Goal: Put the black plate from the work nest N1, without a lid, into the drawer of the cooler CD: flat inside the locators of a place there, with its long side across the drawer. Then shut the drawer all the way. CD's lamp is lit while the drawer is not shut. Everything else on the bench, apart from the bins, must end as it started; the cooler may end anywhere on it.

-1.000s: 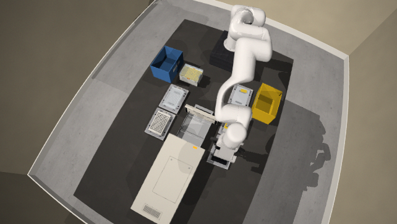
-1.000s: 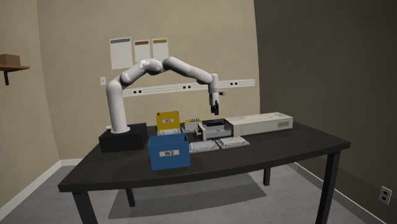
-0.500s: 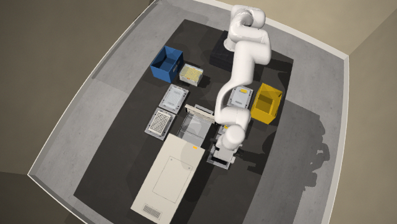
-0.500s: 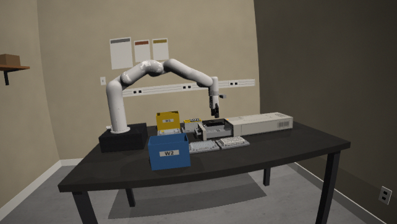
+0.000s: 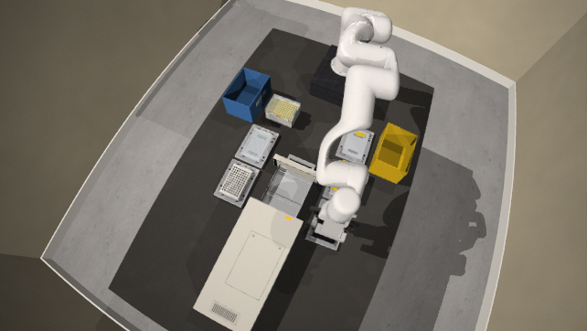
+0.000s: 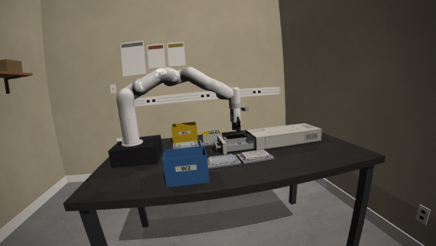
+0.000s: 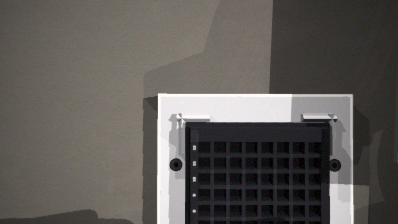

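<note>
The black plate (image 7: 257,175) (image 6: 236,136) has a grid of square wells and no lid. It lies flat in its white work nest (image 7: 250,106) (image 5: 314,240), between two locator tabs and two black pins. My gripper (image 6: 237,129) is open and empty and hangs straight above the plate, a short way off it; its fingers do not show in the wrist view. In the overhead view my wrist hides most of the plate. The beige cooler (image 5: 249,265) (image 6: 288,136) lies beside the nest. Its drawer (image 5: 285,187) (image 6: 238,147) is pulled out and empty, and the orange lamp (image 5: 288,218) is lit.
A blue bin (image 5: 247,93) (image 6: 185,166) and a yellow bin (image 5: 393,153) (image 6: 184,132) stand on the bench. A yellow tip box (image 5: 283,110), two nests with pale plates (image 5: 257,146) (image 5: 234,182) and another nest (image 5: 356,145) surround the drawer. The arm's black base block (image 6: 136,154) is at the back.
</note>
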Robot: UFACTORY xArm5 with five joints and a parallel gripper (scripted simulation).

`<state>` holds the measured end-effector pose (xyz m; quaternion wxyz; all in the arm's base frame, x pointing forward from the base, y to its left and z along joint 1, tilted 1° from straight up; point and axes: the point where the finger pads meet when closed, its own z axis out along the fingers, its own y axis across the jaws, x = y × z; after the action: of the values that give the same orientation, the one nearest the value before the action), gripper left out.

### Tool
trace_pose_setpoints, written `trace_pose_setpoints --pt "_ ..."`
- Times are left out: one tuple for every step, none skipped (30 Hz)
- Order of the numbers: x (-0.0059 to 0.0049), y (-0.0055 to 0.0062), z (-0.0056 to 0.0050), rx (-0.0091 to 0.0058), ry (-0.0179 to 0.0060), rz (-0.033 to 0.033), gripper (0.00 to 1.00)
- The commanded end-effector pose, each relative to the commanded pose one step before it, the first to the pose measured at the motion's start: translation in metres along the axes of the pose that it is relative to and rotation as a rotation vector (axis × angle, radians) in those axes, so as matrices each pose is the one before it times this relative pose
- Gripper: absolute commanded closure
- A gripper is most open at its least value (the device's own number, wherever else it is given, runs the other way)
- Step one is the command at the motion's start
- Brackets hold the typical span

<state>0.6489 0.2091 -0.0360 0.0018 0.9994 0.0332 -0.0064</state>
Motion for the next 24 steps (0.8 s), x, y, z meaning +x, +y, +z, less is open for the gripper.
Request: trace_pose_setpoints --pt "0.00156 -0.00042 0.00342 0.00608 0.00334 0.00000 0.00" --pt "0.00000 0.00000 0.00167 0.00000 0.00000 0.00000 0.00" --pt "0.00000 0.00000 0.00167 0.00000 0.00000 0.00000 0.00" --pt "0.00000 0.00000 0.00167 0.00000 0.00000 0.00000 0.00" --pt "0.00000 0.00000 0.00167 0.00000 0.00000 0.00000 0.00" --pt "0.00000 0.00000 0.00167 0.00000 0.00000 0.00000 0.00" --pt "0.00000 0.00000 0.00167 0.00000 0.00000 0.00000 0.00" --pt "0.00000 0.00000 0.00167 0.00000 0.00000 0.00000 0.00" --pt "0.00000 0.00000 0.00075 0.00000 0.00000 0.00000 0.00" --pt "0.00000 0.00000 0.00000 0.00000 0.00000 0.00000 0.00" --pt "0.00000 0.00000 0.00000 0.00000 0.00000 0.00000 0.00" --pt "0.00000 0.00000 0.00000 0.00000 0.00000 0.00000 0.00" --pt "0.00000 0.00000 0.00000 0.00000 0.00000 0.00000 0.00" --pt "0.00000 0.00000 0.00000 0.00000 0.00000 0.00000 0.00" --pt "0.00000 0.00000 0.00000 0.00000 0.00000 0.00000 0.00" --pt "0.00000 0.00000 0.00000 0.00000 0.00000 0.00000 0.00" --pt "0.00000 0.00000 0.00000 0.00000 0.00000 0.00000 0.00" --pt "0.00000 0.00000 0.00000 0.00000 0.00000 0.00000 0.00" --pt "0.00000 0.00000 0.00000 0.00000 0.00000 0.00000 0.00" --pt "0.00000 0.00000 0.00000 0.00000 0.00000 0.00000 0.00" --pt "0.00000 0.00000 0.00067 0.00000 0.00000 0.00000 0.00" --pt "0.00000 0.00000 0.00067 0.00000 0.00000 0.00000 0.00" --pt "0.00000 0.00000 0.00067 0.00000 0.00000 0.00000 0.00" --pt "0.00000 0.00000 0.00067 0.00000 0.00000 0.00000 0.00"
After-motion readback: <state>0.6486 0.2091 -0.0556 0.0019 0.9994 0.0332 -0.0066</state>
